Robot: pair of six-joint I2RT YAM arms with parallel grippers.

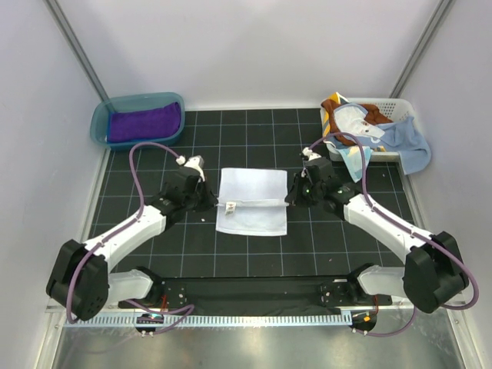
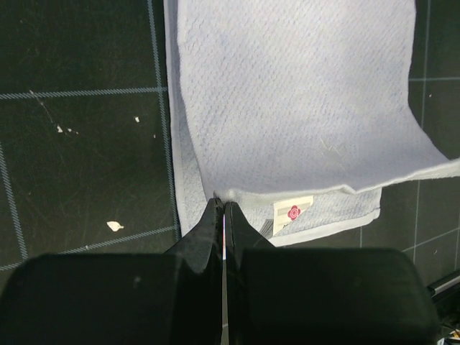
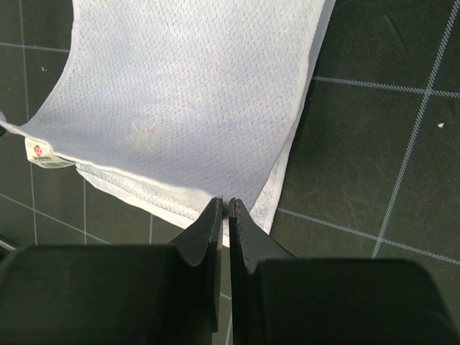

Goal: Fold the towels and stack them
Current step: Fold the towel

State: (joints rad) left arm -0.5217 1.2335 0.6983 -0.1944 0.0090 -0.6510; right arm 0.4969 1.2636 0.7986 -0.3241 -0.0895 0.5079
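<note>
The white towel [image 1: 252, 201] lies mid-desk [image 1: 192, 254]. Its small tag [image 2: 293, 213] shows a red emblem, the writing too small to read. The left end effector [image 2: 222, 207] and right end effector [image 3: 223, 205] are each clenched on the towel's folded edge. A teal tub [image 1: 98, 123] holds a purple towel [image 1: 144, 123], and a white basket [image 1: 401, 104] holds jumbled towels [image 1: 361, 127].

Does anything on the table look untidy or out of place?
Yes. A light blue towel spills over the rim of the white basket, far right. The upper layer of the white towel stops short of its near edge.
</note>
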